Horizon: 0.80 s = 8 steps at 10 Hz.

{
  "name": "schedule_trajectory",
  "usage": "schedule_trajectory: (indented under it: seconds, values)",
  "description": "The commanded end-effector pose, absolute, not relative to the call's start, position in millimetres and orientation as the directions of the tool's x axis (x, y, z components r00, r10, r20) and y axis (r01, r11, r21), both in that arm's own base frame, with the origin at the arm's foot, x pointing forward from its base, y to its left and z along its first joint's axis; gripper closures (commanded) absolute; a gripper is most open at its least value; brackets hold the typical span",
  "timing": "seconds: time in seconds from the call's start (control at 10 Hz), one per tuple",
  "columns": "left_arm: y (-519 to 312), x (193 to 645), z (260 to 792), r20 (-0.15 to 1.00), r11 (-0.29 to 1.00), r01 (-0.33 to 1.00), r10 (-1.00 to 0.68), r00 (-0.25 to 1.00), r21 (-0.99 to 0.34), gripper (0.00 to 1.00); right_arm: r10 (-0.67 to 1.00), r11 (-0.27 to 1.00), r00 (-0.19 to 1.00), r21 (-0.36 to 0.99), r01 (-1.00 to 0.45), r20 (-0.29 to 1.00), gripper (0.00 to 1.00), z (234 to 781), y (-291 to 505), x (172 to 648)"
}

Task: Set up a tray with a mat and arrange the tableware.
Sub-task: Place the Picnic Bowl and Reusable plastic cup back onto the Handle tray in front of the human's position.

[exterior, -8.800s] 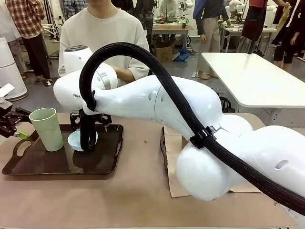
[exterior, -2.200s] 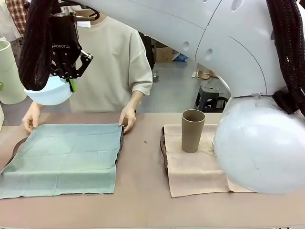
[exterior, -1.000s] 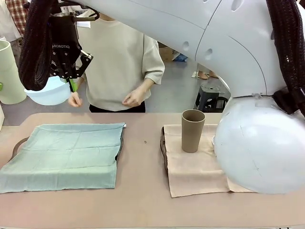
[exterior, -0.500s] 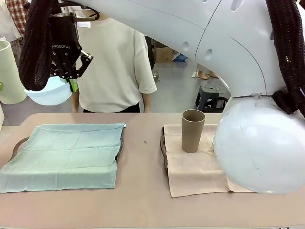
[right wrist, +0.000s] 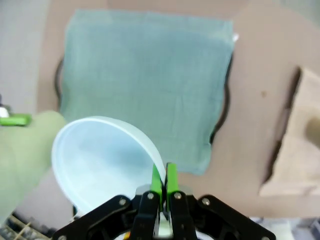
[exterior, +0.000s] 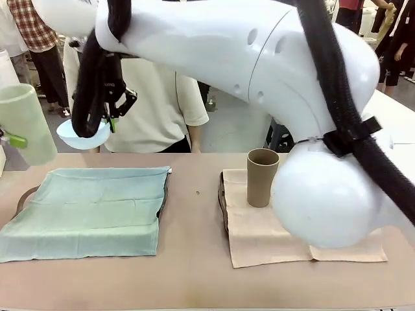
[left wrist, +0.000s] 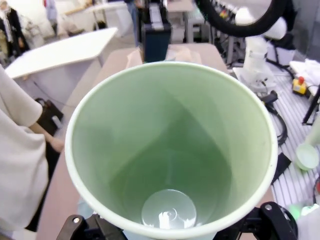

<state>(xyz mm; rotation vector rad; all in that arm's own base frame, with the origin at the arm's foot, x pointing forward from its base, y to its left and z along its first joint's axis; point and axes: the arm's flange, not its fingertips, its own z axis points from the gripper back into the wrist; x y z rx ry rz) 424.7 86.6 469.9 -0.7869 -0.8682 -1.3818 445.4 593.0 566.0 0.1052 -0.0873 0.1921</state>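
In the front view my right gripper (exterior: 115, 110) hangs above the table's far left, shut on the rim of a light blue bowl (exterior: 83, 134). The right wrist view has the green pads (right wrist: 163, 180) pinching that bowl (right wrist: 100, 160) over a green mat (right wrist: 150, 75). My left gripper (exterior: 11, 138) holds a pale green tumbler (exterior: 23, 123) in the air at the left edge. That tumbler (left wrist: 170, 150) opens toward the left wrist camera, with the fingers (left wrist: 75, 225) low on its side. The green mat (exterior: 87, 210) covers a dark tray (exterior: 165, 194). A taupe tumbler (exterior: 261, 176) stands upright on a beige mat (exterior: 272, 240).
A person in a pale shirt (exterior: 162, 103) stands behind the far edge. The beige mat lies over a second dark tray (exterior: 222, 201). My right arm's bulky white links (exterior: 324, 194) rise over the right half of the table. Bare brown tabletop (exterior: 194, 272) runs along the front.
My right arm has swung, carrying the blue bowl lower and slightly right. The green tumbler has come lower and further into the picture. Both mats and the taupe tumbler stayed put.
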Motion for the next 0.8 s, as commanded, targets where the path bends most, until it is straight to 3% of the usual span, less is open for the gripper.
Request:
schedule_trajectory:
  seconds: [0.0, 0.3, 0.6, 0.7]
  values:
    - [77.6, 436.7, 445.3, 0.884, 0.058, 0.998, -0.468, -0.006, 0.038, 0.15, 0.203, 0.967, 0.978, 0.149, -0.209, 0.054, 0.96, 507.0, 530.5, 404.2]
    - [79.6, 449.1, 420.1, 0.877, 0.079, 0.996, -0.481, 0.012, 0.029, 0.15, 0.171, 0.975, 0.984, 0.153, -0.162, -0.042, 0.96, 469.7, 509.9, 401.8]
    - [83.2, 454.9, 424.6, 0.851, 0.111, 0.994, -0.523, 0.041, 0.020, 0.15, 0.145, 0.988, 0.986, 0.056, -0.141, -0.084, 0.96, 458.2, 509.7, 399.4]
    - [83.4, 448.4, 414.6, 0.862, 0.083, 0.997, -0.505, 0.043, -0.001, 0.15, 0.178, 0.980, 0.982, 0.105, -0.171, -0.063, 0.96, 502.5, 589.3, 471.5]
